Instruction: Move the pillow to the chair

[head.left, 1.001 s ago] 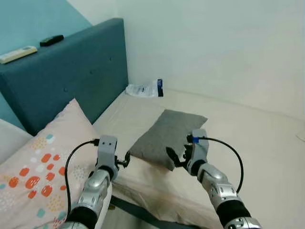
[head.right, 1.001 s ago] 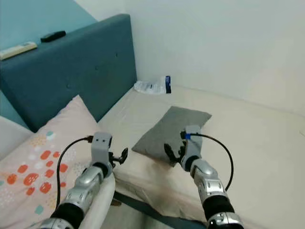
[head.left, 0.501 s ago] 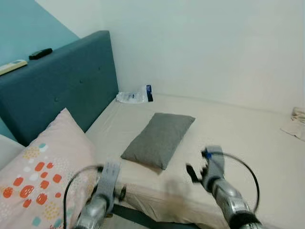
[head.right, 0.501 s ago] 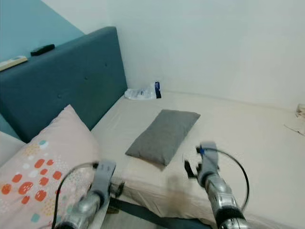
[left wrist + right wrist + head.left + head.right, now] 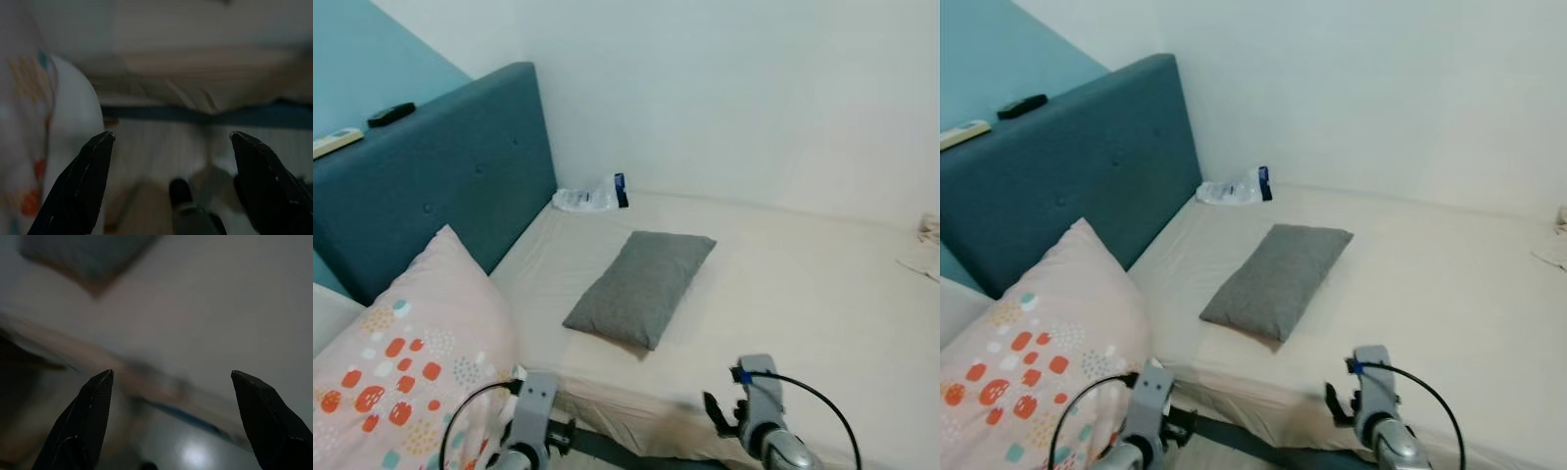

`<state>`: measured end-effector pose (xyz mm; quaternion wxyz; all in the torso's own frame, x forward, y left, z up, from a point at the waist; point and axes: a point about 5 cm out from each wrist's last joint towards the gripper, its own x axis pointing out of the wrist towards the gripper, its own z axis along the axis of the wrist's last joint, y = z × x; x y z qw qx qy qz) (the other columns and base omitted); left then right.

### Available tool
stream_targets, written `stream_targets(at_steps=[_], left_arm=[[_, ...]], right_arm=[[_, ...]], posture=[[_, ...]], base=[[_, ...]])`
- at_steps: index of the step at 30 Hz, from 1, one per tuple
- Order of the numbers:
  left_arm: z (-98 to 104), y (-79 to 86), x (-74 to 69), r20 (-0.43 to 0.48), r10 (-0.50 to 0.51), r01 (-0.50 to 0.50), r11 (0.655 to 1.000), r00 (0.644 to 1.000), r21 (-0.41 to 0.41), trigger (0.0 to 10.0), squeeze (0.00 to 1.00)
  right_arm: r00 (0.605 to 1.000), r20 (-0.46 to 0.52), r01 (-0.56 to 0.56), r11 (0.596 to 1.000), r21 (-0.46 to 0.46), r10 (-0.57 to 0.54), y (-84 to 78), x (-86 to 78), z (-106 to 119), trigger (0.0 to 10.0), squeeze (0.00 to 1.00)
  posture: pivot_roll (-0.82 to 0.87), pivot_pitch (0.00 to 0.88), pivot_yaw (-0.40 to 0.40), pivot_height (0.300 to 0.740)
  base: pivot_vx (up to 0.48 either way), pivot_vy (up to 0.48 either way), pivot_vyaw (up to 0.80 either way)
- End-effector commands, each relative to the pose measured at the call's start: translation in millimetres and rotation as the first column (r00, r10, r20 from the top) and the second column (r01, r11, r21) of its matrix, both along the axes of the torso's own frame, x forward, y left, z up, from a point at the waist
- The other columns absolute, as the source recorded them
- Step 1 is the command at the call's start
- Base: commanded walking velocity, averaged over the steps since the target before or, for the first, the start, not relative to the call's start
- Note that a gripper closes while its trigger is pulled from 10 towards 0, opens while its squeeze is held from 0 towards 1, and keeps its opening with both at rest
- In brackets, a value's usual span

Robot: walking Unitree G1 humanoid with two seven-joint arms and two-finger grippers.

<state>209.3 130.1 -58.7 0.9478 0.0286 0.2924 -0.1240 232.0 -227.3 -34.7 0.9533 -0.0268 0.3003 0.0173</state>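
We are holding both arms low at the bed's (image 5: 822, 294) near edge, left tool (image 5: 171, 147) and right tool (image 5: 171, 382) with fingers spread apart, gripping nothing. The grey pillow (image 5: 641, 286) is lying mid-mattress, well apart from both. A patterned pillow (image 5: 401, 362) is sitting beside the left arm; 2 remotes (image 5: 362, 127) are resting on the headboard (image 5: 450, 186).

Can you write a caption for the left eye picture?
Grey pillow lies untouched on the bed; both grippers hang low and open.
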Motion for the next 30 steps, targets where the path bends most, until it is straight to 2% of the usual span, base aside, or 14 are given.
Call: stream_targets(at_steps=[1,5,7,14,17,18,20,23,24,25,26,28,30], left_arm=[[-10,5.4,-13.6,-0.067,0.003,-0.002,1.0,0.998,0.012,10.0,0.0],[-14,10.6,-23.6,-0.078,0.015,-0.015,1.0,0.997,0.004,10.0,0.0],[-20,17.0,-41.4,-0.102,0.024,-0.023,1.0,0.995,0.004,10.0,0.0],[-21,19.7,-40.2,-0.123,0.033,-0.035,0.999,0.992,-0.02,10.0,0.0],[-28,20.3,-45.7,-0.215,0.038,-0.049,0.998,0.976,-0.046,10.0,0.0],[-28,20.3,-45.7,-0.215,0.038,-0.049,0.998,0.976,-0.046,10.0,0.0],[-34,22.4,-54.8,-0.296,0.078,-0.103,0.992,0.952,-0.07,10.0,0.0],[-41,27.1,-67.4,-0.378,0.144,-0.18,0.982,0.915,-0.061,10.0,0.0],[-41,27.1,-67.4,-0.378,0.144,-0.18,0.982,0.915,-0.061,10.0,0.0],[-46,29.3,-78.7,-0.439,0.187,-0.23,0.972,0.879,-0.045,10.0,0.0],[-46,29.3,-78.7,-0.439,0.187,-0.23,0.972,0.879,-0.045,10.0,0.0],[-50,30.1,-88.9,-0.484,0.179,-0.216,0.976,0.856,-0.022,10.0,0.0],[-50,28.4,-89.6,-0.49,0.161,-0.198,0.98,0.857,-0.026,10.0,0.0]], right_arm=[[0.999,-0.041,0.015,1.0,0.011,-0.015,-0.5,-12.3,-9,10.0,0.0],[0.998,-0.054,-0.019,0.999,0.029,0.021,4.4,-21.2,-14,10.0,0.0],[0.995,-0.095,-0.024,0.999,0.049,0.028,9.0,-36.5,-24,10.0,0.0],[0.989,-0.143,-0.016,0.997,0.074,0.026,16.8,-42.6,-32,10.0,0.0],[0.98,-0.196,0.058,0.993,0.1,-0.037,13.1,-49.1,-38,10.0,0.0],[0.98,-0.196,0.058,0.993,0.1,-0.037,13.1,-49.1,-38,10.0,0.0],[0.964,-0.241,0.146,0.983,0.113,-0.115,6.7,-57.6,-42,10.0,0.0],[0.938,-0.29,0.236,0.962,0.136,-0.189,3.5,-67.5,-48,10.0,0.0],[0.938,-0.29,0.236,0.962,0.136,-0.189,3.5,-67.5,-48,10.0,0.0],[0.916,-0.338,0.274,0.953,0.132,-0.216,2.7,-77.1,-53,10.0,0.0],[0.916,-0.338,0.274,0.953,0.132,-0.216,2.7,-77.1,-53,10.0,0.0],[0.893,-0.39,0.288,0.951,0.115,-0.223,3.7,-88.1,-58,10.0,0.0],[0.878,-0.408,0.322,0.939,0.119,-0.25,2.4,-92.1,-60,10.0,0.0]], posture=[[-0.04,0.0,-0.002,0.74],[-0.03,0.0,-0.01,0.74],[-0.01,0.0,-0.013,0.74],[0.0,0.0,-0.003,0.74],[0.01,0.0,0.006,0.74],[0.01,0.0,0.006,0.74],[0.02,0.0,0.006,0.74],[0.0,0.0,0.005,0.74],[0.0,0.0,0.005,0.74],[0.01,0.0,-0.004,0.74],[0.01,0.0,-0.004,0.74],[0.0,0.0,-0.007,0.74],[0.0,0.0,-0.011,0.74]], base=[[0.0,0.0,0.0],[0.0,0.0,0.0],[0.0,0.0,0.0],[0.0,0.0,0.0],[0.0,0.0,0.0],[0.0,0.0,0.0],[0.0,0.0,0.0],[0.0,0.0,0.0],[0.0,0.0,0.0],[0.0,0.0,0.0],[0.0,0.0,0.0],[0.0,0.0,0.0],[0.0,0.0,0.0]])
